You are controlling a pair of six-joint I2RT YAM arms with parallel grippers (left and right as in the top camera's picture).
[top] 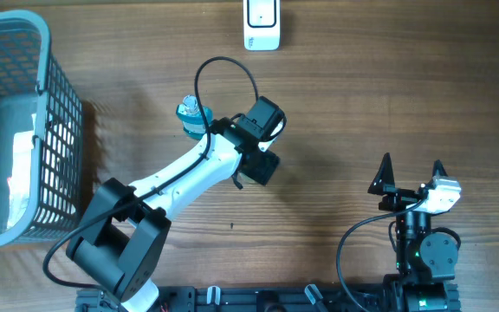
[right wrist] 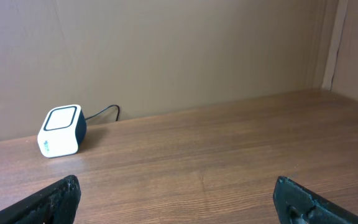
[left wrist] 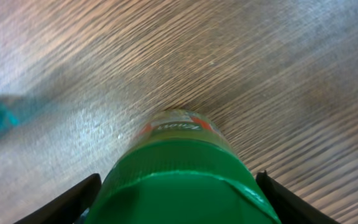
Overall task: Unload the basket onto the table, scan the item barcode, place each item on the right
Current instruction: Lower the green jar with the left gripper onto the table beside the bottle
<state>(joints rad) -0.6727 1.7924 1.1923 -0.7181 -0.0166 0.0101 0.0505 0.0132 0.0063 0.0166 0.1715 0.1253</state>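
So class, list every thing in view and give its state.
green bottle: between the left claw's fingers.
left claw: around green bottle, grip unclear.
right claw: open, empty.
blue bottle: standing free on table.
scanner: on table, unused.
basket: upright, white packet inside.

Glossy green plastic bottle (left wrist: 185,180), matt grained wood table (left wrist: 260,62).

Wooden table (top: 362,104), plain beige wall (right wrist: 179,50)
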